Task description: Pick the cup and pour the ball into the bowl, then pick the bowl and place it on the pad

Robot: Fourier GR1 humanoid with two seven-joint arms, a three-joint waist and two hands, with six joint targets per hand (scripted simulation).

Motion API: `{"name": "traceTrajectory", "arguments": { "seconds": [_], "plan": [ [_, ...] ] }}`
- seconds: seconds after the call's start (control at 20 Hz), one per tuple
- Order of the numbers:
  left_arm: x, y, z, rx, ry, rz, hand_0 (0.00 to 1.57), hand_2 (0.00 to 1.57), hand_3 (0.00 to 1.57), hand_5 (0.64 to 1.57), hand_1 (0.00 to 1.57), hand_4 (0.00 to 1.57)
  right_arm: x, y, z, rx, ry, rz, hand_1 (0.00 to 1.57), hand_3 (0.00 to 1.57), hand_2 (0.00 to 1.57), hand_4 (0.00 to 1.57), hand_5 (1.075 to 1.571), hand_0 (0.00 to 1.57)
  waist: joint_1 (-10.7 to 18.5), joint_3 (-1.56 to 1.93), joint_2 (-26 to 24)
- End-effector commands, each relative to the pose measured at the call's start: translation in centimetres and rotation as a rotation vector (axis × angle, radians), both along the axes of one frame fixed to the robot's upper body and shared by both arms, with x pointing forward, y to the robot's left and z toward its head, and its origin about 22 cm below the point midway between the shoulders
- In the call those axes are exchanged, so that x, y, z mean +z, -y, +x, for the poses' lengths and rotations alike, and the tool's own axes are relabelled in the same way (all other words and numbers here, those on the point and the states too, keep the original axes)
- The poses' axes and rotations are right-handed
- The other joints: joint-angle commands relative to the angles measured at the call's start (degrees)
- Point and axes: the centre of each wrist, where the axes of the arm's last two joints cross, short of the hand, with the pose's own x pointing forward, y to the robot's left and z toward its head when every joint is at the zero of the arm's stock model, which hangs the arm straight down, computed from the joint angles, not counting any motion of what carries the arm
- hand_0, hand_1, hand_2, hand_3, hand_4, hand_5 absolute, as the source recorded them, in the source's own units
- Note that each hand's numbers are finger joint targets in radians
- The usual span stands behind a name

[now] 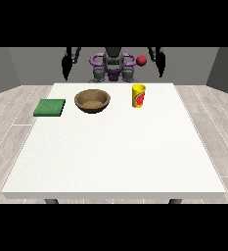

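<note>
A yellow cup (138,95) with a red mark stands upright on the white table (115,157), at the far side and right of centre. A small red ball (142,60) shows above the cup, clear of its rim, level with the robot's shoulder. Left of the cup sits a brown bowl (92,101), with nothing showing inside it. A flat green pad (50,107) lies by the table's left edge. The hand at the view's left (65,68) and the hand at the view's right (160,65) hang behind the table's far edge with straight fingers. Neither touches anything.
The robot's torso (113,66) stands behind the far edge, between the two hands. The bowl, cup and pad all lie along the far part of the table. Wooden floor surrounds the table.
</note>
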Motion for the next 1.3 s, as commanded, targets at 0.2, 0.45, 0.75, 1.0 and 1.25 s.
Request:
{"name": "traceTrajectory", "arguments": {
  "seconds": [0.2,0.45,0.75,1.0,1.25],
  "plan": [
    [3.3,-0.9,0.3,-0.015,0.031,0.044,0.0,0.0,0.0,1.562,0.0,0.0,3.4,0.3,0.6,0.029,0.048,-0.021,0.0,0.0,0.0,0.58,1.57,0.0,0.64,-1.0,-14.95],
    [2.2,2.4,-3.1,-0.002,-0.173,-0.207,0.0,0.0,0.0,1.561,0.0,0.0,2.0,-0.6,-3.9,0.053,-0.19,0.208,0.0,0.0,0.0,0.52,1.57,0.0,-0.81,-1.46,-27.33],
    [5.4,2.4,-5.9,-0.001,-0.098,-0.199,0.0,0.0,0.0,1.553,0.0,0.0,5.6,-0.7,-6.2,0.021,-0.114,0.219,0.0,0.0,0.0,0.52,1.569,0.0,-0.28,-1.48,-21.64],
    [4.1,4.2,-6.4,-0.026,0.031,-0.175,0.0,0.0,0.0,1.546,0.0,0.0,5.7,0.8,-7.2,0.036,0.014,0.214,0.0,0.0,0.0,0.47,1.57,0.0,-0.94,-1.47,-13.8],
    [2.3,6.4,-4.0,-0.059,0.186,-0.159,0.0,0.0,0.0,1.527,0.0,0.0,3.3,3.2,-4.9,0.032,0.162,0.203,0.0,0.0,0.0,0.4,1.571,0.0,-0.34,-1.45,-4.18]
  ]
}}
